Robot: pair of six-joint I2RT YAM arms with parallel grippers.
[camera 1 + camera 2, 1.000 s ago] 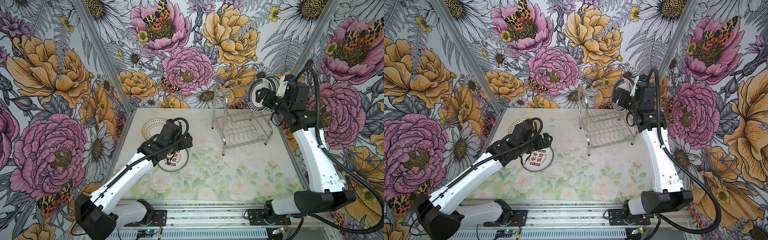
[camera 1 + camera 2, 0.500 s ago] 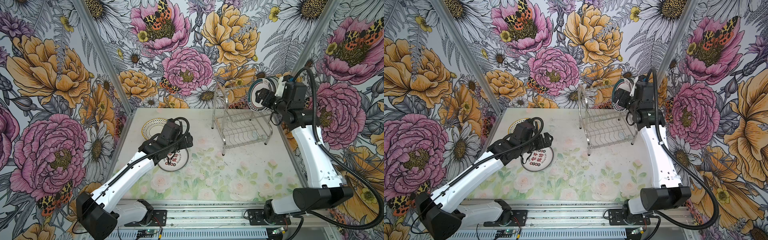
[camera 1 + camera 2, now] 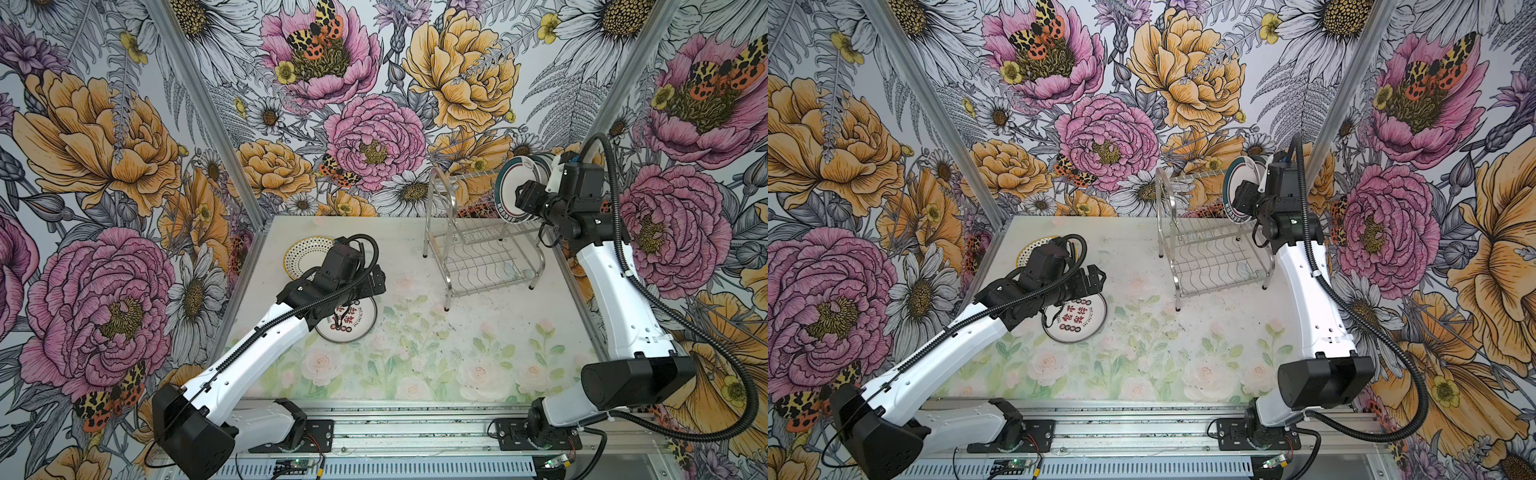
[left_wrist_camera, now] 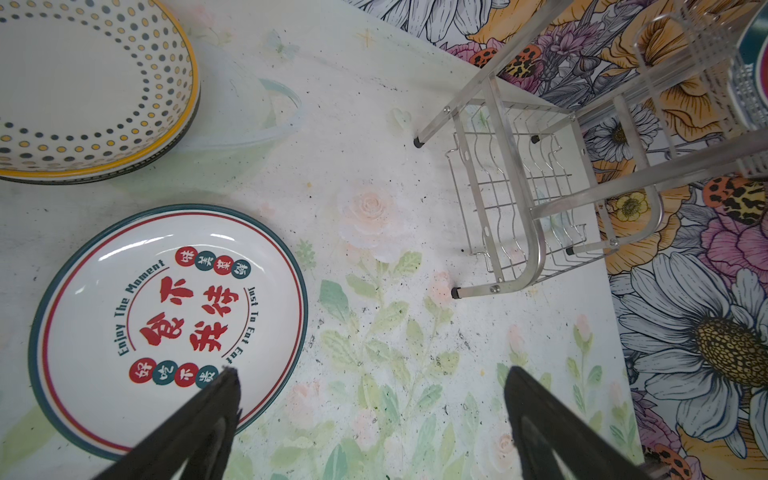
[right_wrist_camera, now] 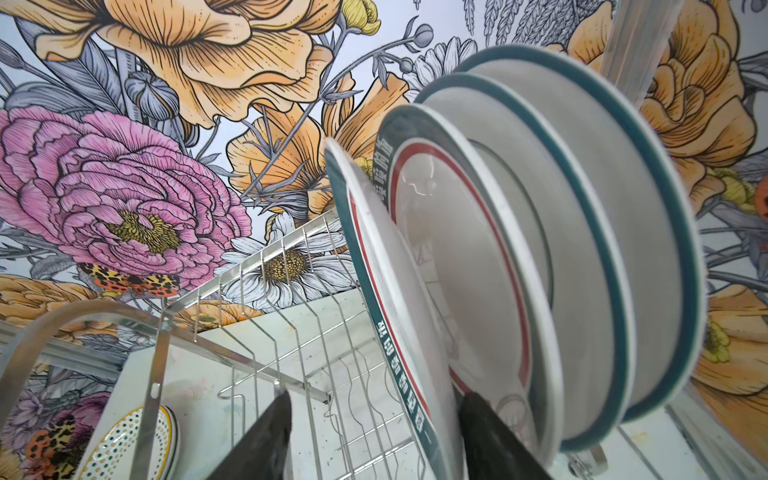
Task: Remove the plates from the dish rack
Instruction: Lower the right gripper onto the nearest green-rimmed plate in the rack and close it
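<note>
The steel dish rack [image 3: 482, 257] [image 3: 1208, 257] stands at the back right of the table. Several white plates [image 3: 513, 187] [image 3: 1241, 183] with teal rims stand upright at its upper tier's right end. My right gripper [image 5: 376, 395] [image 3: 523, 199] is open with its jaws straddling the rim of the front plate [image 5: 374, 270]. One finger sits behind that rim, the other stands clear in front. My left gripper [image 4: 370, 374] [image 3: 374, 282] hangs open and empty over the table, beside a flat red-character plate [image 4: 166, 316] [image 3: 347, 324].
A yellow-rimmed dotted plate [image 4: 83, 83] [image 3: 305, 255] lies on another plate at the back left of the table. The rack's lower tier [image 4: 519, 208] holds nothing. Floral walls close in the back and both sides.
The right gripper's jaws have narrowed round the front plate's rim. The left arm has hardly moved and stays open.
</note>
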